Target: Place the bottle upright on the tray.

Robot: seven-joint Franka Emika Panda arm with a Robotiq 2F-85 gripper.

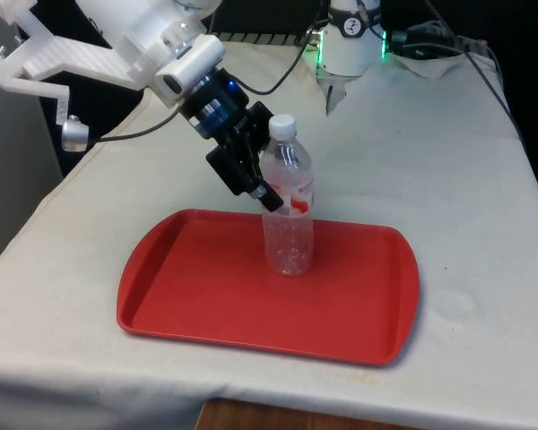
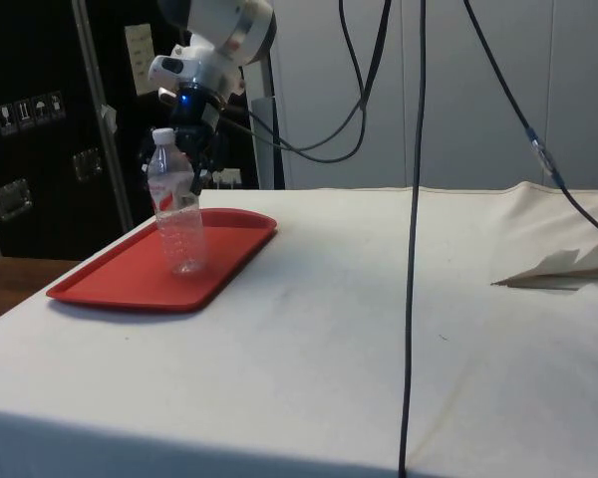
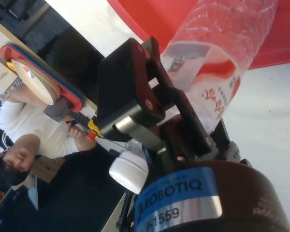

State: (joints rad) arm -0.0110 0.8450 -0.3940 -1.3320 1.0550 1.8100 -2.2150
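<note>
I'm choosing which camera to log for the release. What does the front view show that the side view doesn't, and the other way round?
Front view alone: the tray's whole outline, with the bottle standing near its middle, and the gripper at the label from the front view's left. Side view alone: dark cabinets behind, and hanging cables over a long stretch of white cloth. Both: the capped, clear bottle upright on the red tray, the gripper beside its upper part.

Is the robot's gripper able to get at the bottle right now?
Yes, it looks so. The gripper is already at the bottle, its fingers open beside the labelled part, with nothing in between. The bottle stands upright on the tray.
</note>
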